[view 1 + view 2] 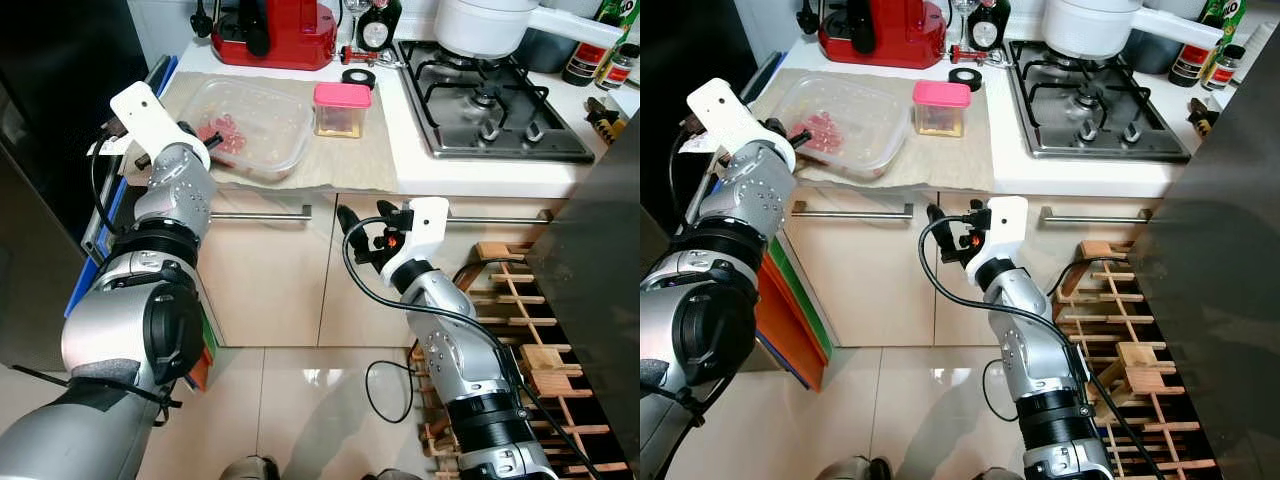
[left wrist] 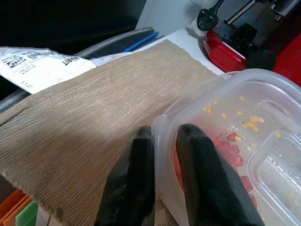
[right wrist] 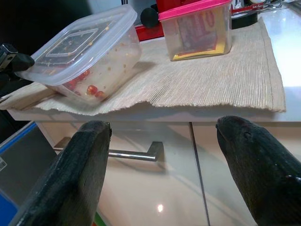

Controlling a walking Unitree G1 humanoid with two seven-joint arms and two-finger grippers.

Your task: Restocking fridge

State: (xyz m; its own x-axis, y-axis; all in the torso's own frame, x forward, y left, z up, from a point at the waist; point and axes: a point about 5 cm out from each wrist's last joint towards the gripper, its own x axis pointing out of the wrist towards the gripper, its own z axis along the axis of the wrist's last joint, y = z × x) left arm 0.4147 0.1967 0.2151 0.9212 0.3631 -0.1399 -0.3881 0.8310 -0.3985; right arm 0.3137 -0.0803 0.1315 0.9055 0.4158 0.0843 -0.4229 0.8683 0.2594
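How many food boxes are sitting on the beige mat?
2. The big clear box with red bits inside is on the mat's left part, its corner pinched by the left gripper. The small pink-lidded box stands to its right.

Small black print on a white paper slip [image 2: 40, 67], too blurred to read

Both head eyes looked down on the counter [image 1: 420, 170]; each wrist camera sat close, sharing the clear container [image 3: 89, 52].
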